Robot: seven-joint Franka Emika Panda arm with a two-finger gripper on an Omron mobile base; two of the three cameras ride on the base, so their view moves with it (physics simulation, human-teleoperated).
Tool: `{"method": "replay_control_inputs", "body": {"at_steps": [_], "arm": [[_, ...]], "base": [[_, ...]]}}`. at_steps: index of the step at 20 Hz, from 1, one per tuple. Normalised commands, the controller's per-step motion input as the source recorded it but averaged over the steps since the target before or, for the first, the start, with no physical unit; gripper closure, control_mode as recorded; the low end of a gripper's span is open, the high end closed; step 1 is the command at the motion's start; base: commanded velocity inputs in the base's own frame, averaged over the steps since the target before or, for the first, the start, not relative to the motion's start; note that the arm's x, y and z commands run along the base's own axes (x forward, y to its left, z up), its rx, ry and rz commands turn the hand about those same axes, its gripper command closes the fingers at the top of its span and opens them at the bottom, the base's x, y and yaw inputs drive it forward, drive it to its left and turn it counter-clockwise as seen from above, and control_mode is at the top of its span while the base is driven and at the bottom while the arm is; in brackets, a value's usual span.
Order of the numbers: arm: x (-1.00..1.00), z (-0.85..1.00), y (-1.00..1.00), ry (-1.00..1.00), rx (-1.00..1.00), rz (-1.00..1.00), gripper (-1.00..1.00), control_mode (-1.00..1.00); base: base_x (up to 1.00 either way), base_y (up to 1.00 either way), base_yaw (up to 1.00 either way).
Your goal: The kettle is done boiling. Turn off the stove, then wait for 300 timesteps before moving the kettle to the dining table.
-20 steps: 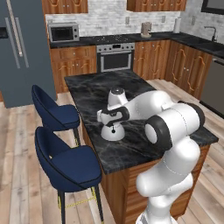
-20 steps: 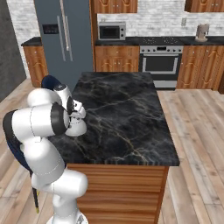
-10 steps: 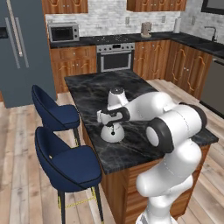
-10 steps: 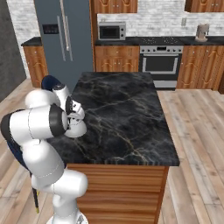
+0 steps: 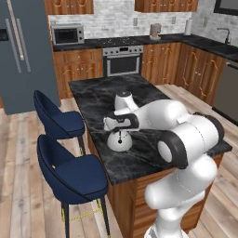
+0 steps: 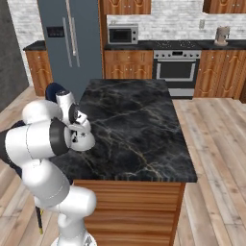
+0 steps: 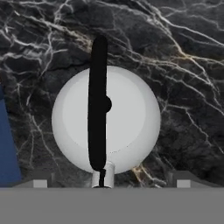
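A: Kettle (image 5: 119, 140)?
B: On the table (image 5: 153, 100) — near its edge by the stools (image 5: 69, 174), upright.
A: Gripper (image 5: 119, 131)?
B: Directly above the kettle, fingers spread wide — holding nothing.

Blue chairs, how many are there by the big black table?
2. One blue chair is nearest the camera in the left base view, and the other blue chair is just behind it, both along the dining table's left side. Others may be hidden behind the robot.

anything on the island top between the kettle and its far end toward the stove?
Nothing: bare marble from the kettle across the dining table toward the stove, clearest in the right base view.
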Motion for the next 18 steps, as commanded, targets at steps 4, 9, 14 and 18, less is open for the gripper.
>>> {"method": "replay_control_inputs", "body": {"at_steps": [4,9,14,18], "arm": [[-0.19,0.21,0.00,0.08,0.00,-0.10,-1.00,-1.00],[-0.34,0.16,0.00,0.03,0.00,-0.11,-1.00,-1.00],[-0.65,0.05,0.00,-0.01,0.00,-0.10,-1.00,-1.00],[-0.70,0.14,0.00,-0.04,0.00,-0.10,-1.00,-1.00]], "base": [[0.00,0.00,0.00],[0.00,0.00,0.00],[0.00,0.00,0.00],[0.00,0.00,0.00]]}}
